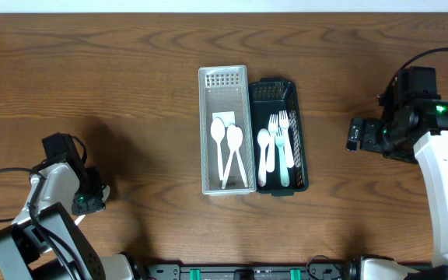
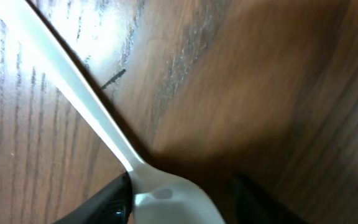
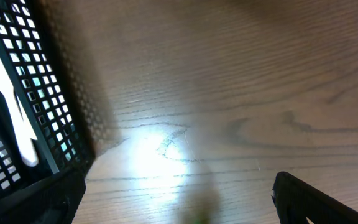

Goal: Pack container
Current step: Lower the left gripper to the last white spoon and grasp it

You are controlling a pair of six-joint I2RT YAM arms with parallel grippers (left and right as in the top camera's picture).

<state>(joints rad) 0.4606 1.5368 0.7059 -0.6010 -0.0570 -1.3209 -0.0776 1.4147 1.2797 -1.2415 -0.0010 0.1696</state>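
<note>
A white plastic spoon [image 2: 92, 116] lies on the wood in the left wrist view, its bowl between the fingers of my left gripper [image 2: 185, 208]. The left finger [image 2: 104, 205] touches the bowl, and a dark gap separates the bowl from the right finger [image 2: 260, 202]. Overhead, this gripper [image 1: 96, 194] is low at the table's front left, with the spoon partly hidden beneath it. The white basket [image 1: 225, 82] holds three white spoons [image 1: 228, 144]. The black basket [image 1: 274, 87] beside it holds a spoon and forks [image 1: 278, 140]. My right gripper [image 1: 356, 134] stands open and empty, to the right of the baskets.
The right wrist view shows bare wood between the right gripper's [image 3: 176, 205] fingers. The black basket's mesh wall [image 3: 36, 68] is at the left of that view, with a white utensil [image 3: 5, 106] inside. The arm bases sit at the table's front edge.
</note>
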